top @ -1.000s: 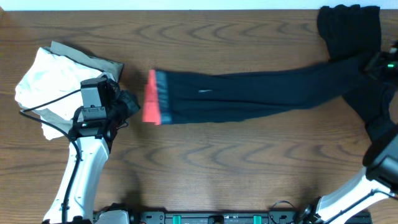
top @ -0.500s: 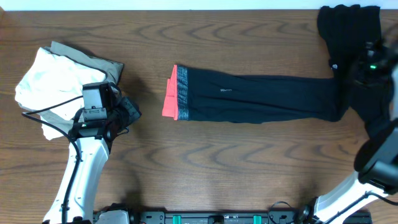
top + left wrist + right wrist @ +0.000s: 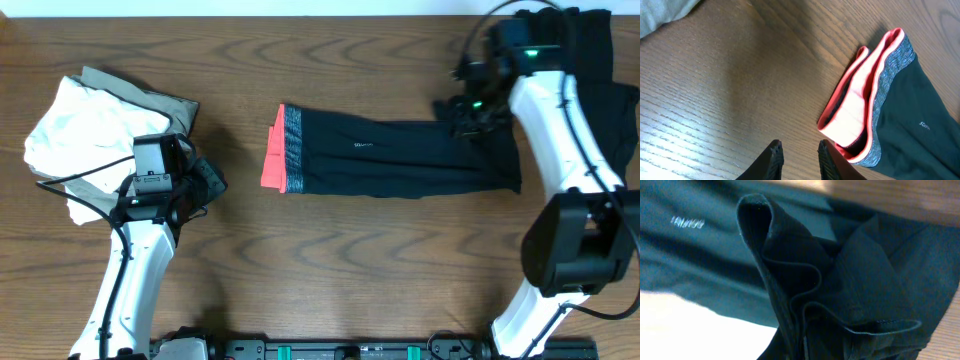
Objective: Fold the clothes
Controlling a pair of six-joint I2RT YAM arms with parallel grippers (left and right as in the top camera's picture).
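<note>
The leggings (image 3: pixel 390 155) lie flat across the middle of the worktop (image 3: pixel 330 260). Their coral and grey waistband (image 3: pixel 875 100) points toward the left arm. The leg ends at the far side are being doubled back over the legs under the right arm.

The right tool (image 3: pixel 463 108) holds the leg ends up in the air. In the right wrist view, dark cloth rises in tight pleats straight to the tool, so it looks clamped on the leggings, though cloth hides the fingers.

The left tool (image 3: pixel 799 150) hovers just beside the waistband without touching it. Its fingers are a little apart, with bare wood showing between them.

A white garment (image 3: pixel 65 135) on an olive-grey one (image 3: pixel 150 100) lies behind the left arm. Black garments (image 3: pixel 590 60) are heaped in the far right corner.
</note>
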